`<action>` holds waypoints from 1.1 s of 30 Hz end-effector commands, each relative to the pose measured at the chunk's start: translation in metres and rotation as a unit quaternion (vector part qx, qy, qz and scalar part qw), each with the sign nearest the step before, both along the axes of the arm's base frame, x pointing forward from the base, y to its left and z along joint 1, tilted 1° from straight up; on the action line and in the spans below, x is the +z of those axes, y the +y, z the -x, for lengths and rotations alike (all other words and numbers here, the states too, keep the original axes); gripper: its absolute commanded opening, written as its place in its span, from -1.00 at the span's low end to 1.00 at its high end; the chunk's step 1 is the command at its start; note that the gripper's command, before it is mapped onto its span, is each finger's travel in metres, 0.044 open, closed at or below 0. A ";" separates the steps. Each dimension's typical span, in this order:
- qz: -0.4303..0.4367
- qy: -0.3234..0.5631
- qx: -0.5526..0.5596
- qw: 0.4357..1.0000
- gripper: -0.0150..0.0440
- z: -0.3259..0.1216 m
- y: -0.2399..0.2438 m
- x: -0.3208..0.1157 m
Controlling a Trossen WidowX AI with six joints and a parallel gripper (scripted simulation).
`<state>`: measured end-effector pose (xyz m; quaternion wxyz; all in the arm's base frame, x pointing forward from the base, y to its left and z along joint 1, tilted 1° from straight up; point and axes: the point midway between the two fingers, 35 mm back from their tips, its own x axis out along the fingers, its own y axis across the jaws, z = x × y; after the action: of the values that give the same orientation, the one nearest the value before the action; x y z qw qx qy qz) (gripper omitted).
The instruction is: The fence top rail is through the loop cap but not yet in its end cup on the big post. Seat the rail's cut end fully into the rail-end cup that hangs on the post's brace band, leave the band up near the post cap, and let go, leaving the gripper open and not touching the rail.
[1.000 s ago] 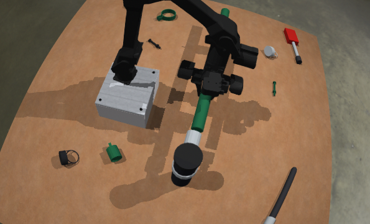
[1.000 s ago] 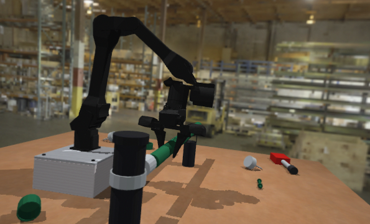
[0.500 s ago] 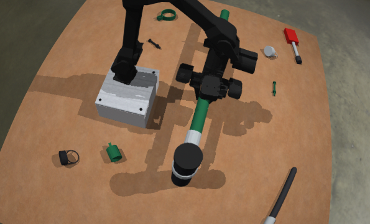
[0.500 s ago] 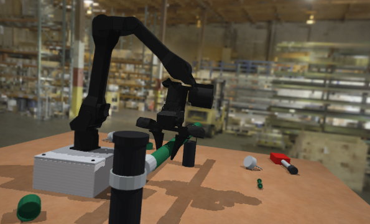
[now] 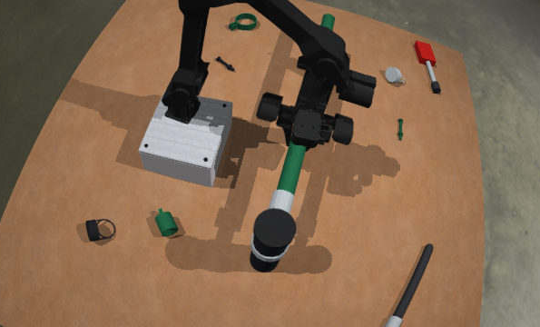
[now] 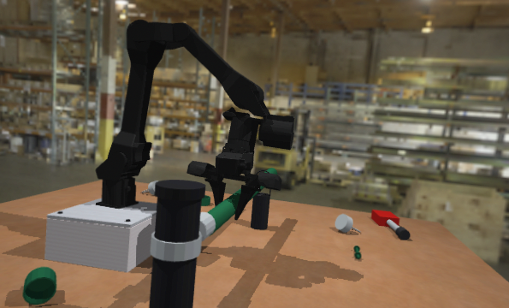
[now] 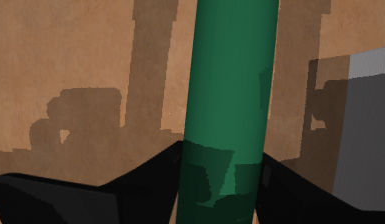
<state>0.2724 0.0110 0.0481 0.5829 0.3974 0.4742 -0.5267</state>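
Note:
The green rail (image 5: 292, 170) (image 6: 224, 214) (image 7: 230, 75) runs to the light grey rail-end cup (image 5: 282, 201) (image 6: 207, 226) on the big black post (image 6: 174, 278). Its near end meets the cup's mouth with no gap visible; how deep it sits inside is hidden. The grey brace band (image 5: 270, 257) (image 6: 175, 248) is around the post, a little below the black post cap (image 5: 274, 228) (image 6: 180, 188). My gripper (image 6: 228, 210) (image 7: 216, 151) is shut on the rail, one finger on each side, back from the cup. The loop cap is in plain view, away from the gripper.
The white base block (image 5: 183, 141) (image 6: 87, 241) stands beside the rail. A short dark post (image 6: 260, 211) is behind the gripper. A green cup (image 5: 166, 223) and black loop cap (image 5: 93, 230) lie on the table. A dark bar (image 5: 415, 279) lies at the near right.

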 end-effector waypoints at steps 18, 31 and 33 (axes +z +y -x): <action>0.000 0.000 0.000 1.000 -0.49 0.000 0.000 0.000; 0.001 0.000 -0.001 1.000 -0.49 0.001 -0.001 0.001; 0.001 0.000 -0.001 1.000 -0.49 0.001 -0.001 0.001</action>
<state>0.2724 0.0110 0.0480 0.5828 0.3975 0.4744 -0.5266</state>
